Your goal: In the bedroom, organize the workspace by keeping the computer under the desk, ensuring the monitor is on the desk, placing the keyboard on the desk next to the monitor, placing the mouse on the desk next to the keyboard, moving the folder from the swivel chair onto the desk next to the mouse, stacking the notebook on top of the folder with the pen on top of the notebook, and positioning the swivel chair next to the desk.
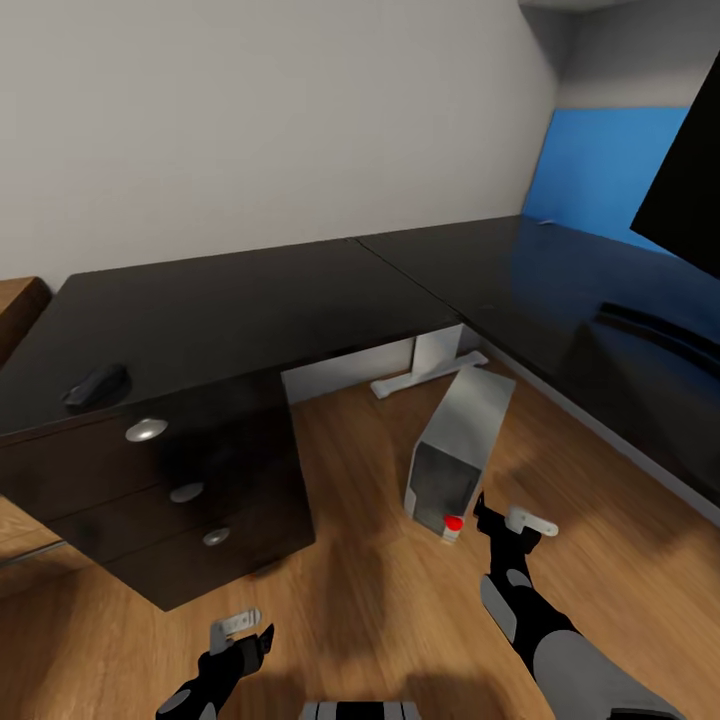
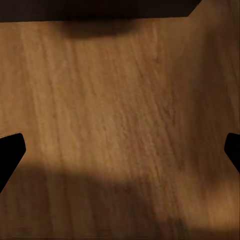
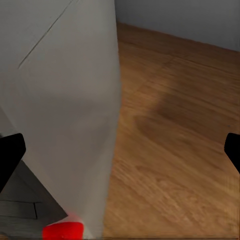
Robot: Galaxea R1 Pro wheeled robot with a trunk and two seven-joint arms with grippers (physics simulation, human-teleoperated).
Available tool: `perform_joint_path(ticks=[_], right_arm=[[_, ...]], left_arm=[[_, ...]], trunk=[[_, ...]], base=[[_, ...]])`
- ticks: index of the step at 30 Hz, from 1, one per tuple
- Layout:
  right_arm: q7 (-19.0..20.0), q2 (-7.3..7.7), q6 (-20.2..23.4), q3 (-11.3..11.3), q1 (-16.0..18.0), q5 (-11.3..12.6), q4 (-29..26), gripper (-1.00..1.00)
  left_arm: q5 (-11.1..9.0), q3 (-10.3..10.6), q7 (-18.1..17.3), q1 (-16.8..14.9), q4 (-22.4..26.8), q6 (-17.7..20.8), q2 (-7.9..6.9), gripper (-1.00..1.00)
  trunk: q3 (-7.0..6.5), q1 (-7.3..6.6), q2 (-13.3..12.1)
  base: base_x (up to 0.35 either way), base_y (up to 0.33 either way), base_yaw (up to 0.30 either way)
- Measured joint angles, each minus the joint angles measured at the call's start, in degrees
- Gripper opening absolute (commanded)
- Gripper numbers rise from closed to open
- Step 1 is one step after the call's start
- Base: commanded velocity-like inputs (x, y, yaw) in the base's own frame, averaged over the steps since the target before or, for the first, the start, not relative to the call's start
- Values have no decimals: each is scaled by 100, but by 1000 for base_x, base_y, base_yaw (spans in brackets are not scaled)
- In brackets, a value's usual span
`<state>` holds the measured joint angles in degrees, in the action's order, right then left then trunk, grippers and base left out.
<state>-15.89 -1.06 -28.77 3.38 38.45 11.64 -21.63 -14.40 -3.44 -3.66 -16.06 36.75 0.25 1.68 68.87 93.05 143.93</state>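
Note:
The computer [image 1: 455, 455], a light grey tower with a red dot low on its front, stands on the wooden floor inside the bend of the black L-shaped desk [image 1: 300, 300], in front of the desktop's edge. My right gripper [image 1: 500, 522] hangs open just beside its front lower corner. In the right wrist view the computer's grey side [image 3: 60, 100] is close up, with its edge between the open fingers of the right gripper [image 3: 120, 155]. The mouse [image 1: 97, 385] lies above the drawers. The monitor [image 1: 690, 170] shows at the far right. My left gripper [image 1: 245, 632] is open over bare floor [image 2: 120, 125].
The black three-drawer unit [image 1: 180, 490] stands at the left, close to my left arm. Beside it is a light wooden chest [image 1: 18, 310]. A white desk leg [image 1: 430, 372] sits behind the computer. A blue back panel [image 1: 610, 165] closes the far right.

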Motion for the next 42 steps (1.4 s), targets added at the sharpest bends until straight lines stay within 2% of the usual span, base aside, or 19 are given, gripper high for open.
perform_joint_path(ticks=[5,42], right_arm=[[0,3,0,0,1,0,-1,100],[-1,22,-8,18,0,24,-2,100]], left_arm=[[0,0,0,-1,0,-1,1,100],[10,1,-4,-2,-8,5,-7,100]], trunk=[[111,13,7],[112,12,7]], base=[[0,0,0],[21,0,0]])
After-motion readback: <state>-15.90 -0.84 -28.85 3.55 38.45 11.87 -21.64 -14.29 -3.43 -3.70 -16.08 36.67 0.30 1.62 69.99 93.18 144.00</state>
